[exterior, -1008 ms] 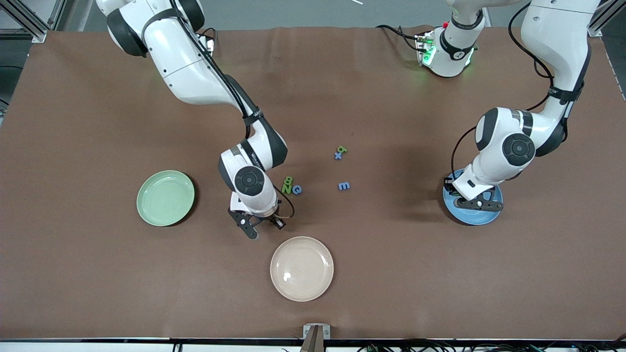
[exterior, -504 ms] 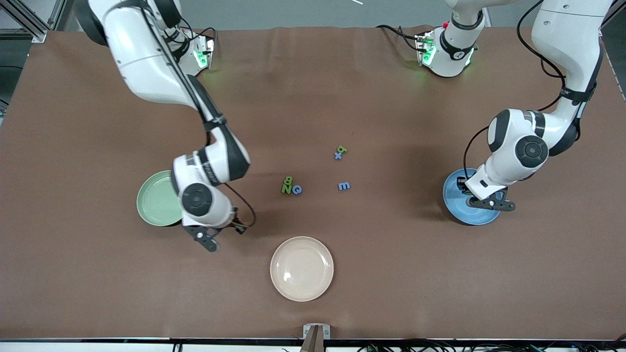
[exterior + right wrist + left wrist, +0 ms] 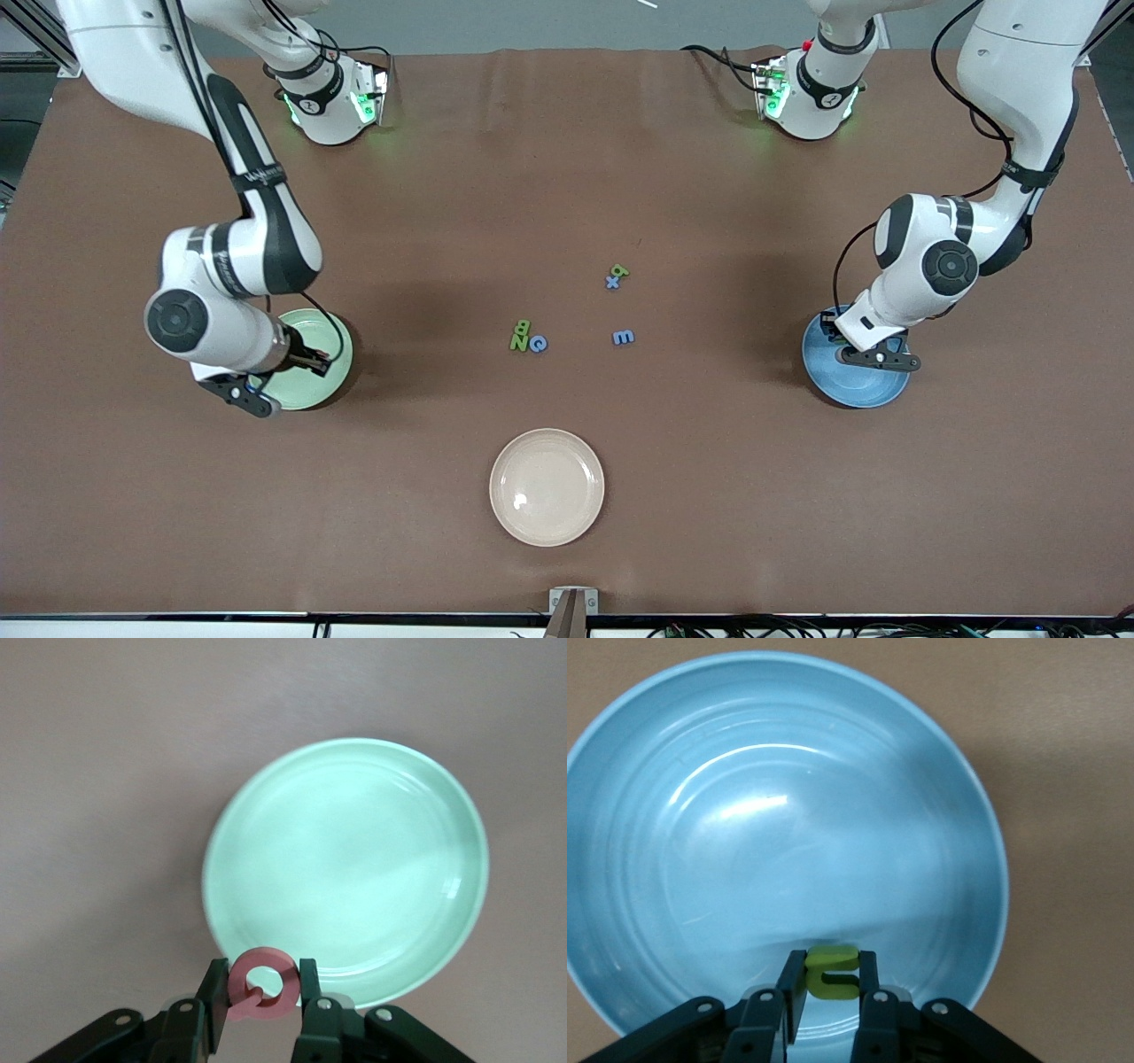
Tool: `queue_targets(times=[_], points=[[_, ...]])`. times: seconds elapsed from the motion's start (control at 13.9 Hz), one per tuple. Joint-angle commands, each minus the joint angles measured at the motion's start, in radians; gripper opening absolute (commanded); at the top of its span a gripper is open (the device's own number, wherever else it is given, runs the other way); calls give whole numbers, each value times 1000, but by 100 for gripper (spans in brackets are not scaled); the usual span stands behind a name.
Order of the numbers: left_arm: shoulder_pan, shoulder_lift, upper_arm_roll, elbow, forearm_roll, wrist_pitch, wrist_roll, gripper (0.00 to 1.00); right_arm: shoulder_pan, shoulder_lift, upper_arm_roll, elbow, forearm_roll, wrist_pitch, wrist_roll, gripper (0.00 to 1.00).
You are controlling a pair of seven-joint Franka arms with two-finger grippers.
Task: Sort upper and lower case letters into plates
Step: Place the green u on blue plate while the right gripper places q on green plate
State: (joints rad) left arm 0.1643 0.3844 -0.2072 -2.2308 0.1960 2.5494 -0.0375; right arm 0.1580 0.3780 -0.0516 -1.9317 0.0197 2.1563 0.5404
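Observation:
The pale green plate (image 3: 330,335) lies toward the right arm's end of the table, and the sky blue plate (image 3: 850,391) toward the left arm's end. My right gripper (image 3: 251,395) hangs over the green plate's edge, shut on a pink round letter (image 3: 260,984); the green plate (image 3: 354,850) is bare. My left gripper (image 3: 880,359) is over the blue plate (image 3: 788,815), shut on a yellow-green letter (image 3: 832,973). Loose letters lie mid-table: green ones (image 3: 520,335) beside a blue Q (image 3: 539,344), a blue m (image 3: 623,337), and a blue x (image 3: 611,283) with a green letter (image 3: 620,271).
A cream-beige plate (image 3: 547,486) lies nearer the front camera than the letters, midway between the two arms. Both arm bases stand along the table's back edge.
My right arm has swung from beside the cream plate to the green plate, carrying its letter. My left gripper has shifted slightly over the blue plate.

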Motion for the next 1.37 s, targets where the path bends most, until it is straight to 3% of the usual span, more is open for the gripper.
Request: queue_targets(times=[0.0, 0.22, 0.79, 0.94, 1.01, 1.08, 1.15, 1.3], points=[[18, -9, -6, -13, 17, 14, 21, 11, -49, -105, 21, -229, -3, 153, -65, 1], [24, -10, -8, -24, 17, 12, 21, 12, -63, -99, 21, -331, -3, 302, -79, 1], [44, -1, -8, -32, 17, 14, 24, 16, -64, -47, 19, -343, -3, 378, -82, 9], [43, 4, -8, -30, 17, 14, 22, 20, -64, -45, 19, -343, -3, 381, -91, 42], [43, 1, -8, -29, 17, 14, 22, 43, -64, -45, 19, -343, -3, 379, -91, 85], [43, -4, -8, -27, 17, 11, 22, 75, -66, -47, 21, -340, -3, 375, -89, 100], [43, -12, -9, -26, 17, 9, 21, 100, -69, -48, 19, -337, -3, 373, -91, 100], [37, -54, -21, -23, 16, 3, 12, 100, -69, -51, 19, -334, -3, 369, -91, 100]])
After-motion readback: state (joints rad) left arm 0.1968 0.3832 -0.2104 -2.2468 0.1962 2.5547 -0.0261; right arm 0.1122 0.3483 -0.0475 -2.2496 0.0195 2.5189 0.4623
